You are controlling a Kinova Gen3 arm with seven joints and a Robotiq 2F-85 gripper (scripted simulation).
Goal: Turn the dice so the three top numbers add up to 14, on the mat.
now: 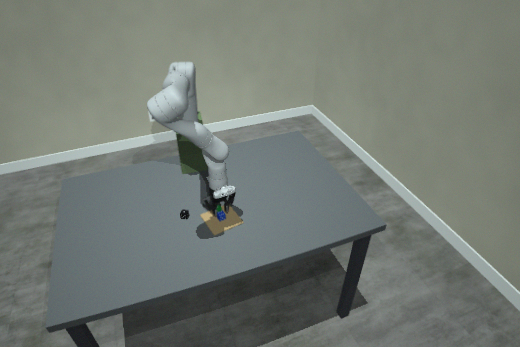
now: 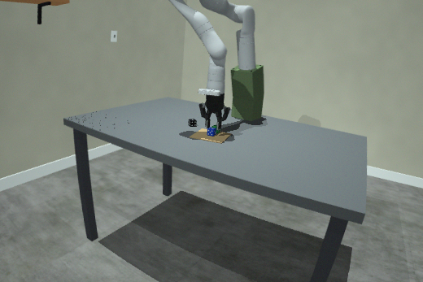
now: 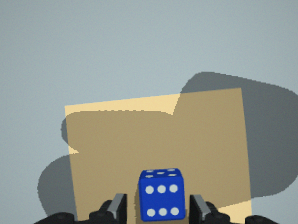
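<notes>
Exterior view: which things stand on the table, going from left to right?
black die → blue die on the tan mat, below the open fingers → green pedestal of the arm.

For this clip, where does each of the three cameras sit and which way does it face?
Top: high, off a table corner, looking down at the whole arm, the gripper, the mat and a black die off the mat.
Exterior: low, from across the room, facing the arm side-on; arm, green base and gripper show.
Wrist: on the hand, looking down at the mat; only the fingertips show, open either side of the blue die.
Shared: all three show the blue die and the mat.
</notes>
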